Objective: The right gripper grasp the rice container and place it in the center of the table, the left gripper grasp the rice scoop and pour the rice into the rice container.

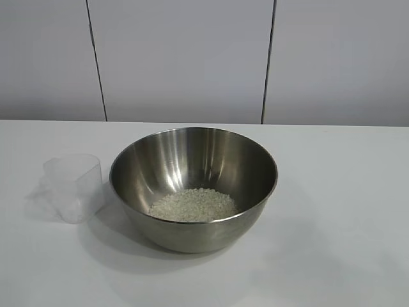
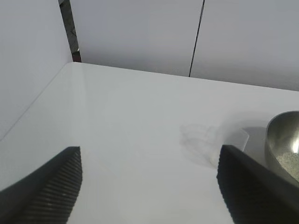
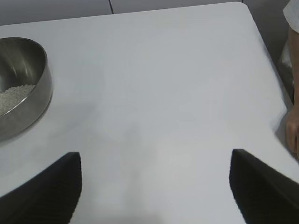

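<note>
The rice container (image 1: 193,185), a large steel bowl, stands in the middle of the white table (image 1: 345,224) with a heap of rice (image 1: 193,205) in its bottom. Left of it, close to its side, the clear plastic rice scoop (image 1: 73,187) stands upright and looks empty. Neither arm shows in the exterior view. My left gripper (image 2: 149,154) is open over bare table, with the rice scoop (image 2: 229,142) and the rice container (image 2: 285,140) some way beyond one finger. My right gripper (image 3: 156,158) is open with nothing between its fingers, and the rice container (image 3: 25,88) stands off to one side.
A pale panelled wall (image 1: 192,57) runs behind the table's far edge. In the right wrist view a person's hand (image 3: 293,130) rests on the table's edge, well away from the rounded corner (image 3: 243,5). The left wrist view shows another rounded table corner (image 2: 70,65).
</note>
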Controlling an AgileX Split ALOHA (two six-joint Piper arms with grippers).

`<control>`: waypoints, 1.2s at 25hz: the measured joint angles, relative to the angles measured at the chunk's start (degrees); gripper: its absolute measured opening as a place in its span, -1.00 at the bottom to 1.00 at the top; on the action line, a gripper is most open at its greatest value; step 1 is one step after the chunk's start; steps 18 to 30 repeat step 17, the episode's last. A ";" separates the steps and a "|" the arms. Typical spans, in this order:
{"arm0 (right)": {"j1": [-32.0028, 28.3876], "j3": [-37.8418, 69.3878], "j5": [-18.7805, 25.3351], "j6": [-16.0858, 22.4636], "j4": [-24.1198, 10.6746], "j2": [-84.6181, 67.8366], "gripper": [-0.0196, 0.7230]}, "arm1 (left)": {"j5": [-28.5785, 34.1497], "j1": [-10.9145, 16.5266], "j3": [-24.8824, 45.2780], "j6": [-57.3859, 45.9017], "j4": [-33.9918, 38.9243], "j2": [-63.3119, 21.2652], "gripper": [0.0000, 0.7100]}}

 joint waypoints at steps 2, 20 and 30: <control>0.00 0.00 0.00 0.00 0.00 0.00 0.64 | 1.04 0.00 2.69 -0.40 0.00 -2.49 0.61; 0.00 0.00 0.05 0.00 0.00 0.00 0.64 | 5.09 0.00 8.92 -0.61 0.40 -2.71 0.61; 0.00 0.00 0.05 0.00 0.00 0.00 0.64 | 5.09 0.00 8.92 -0.61 0.40 -2.71 0.61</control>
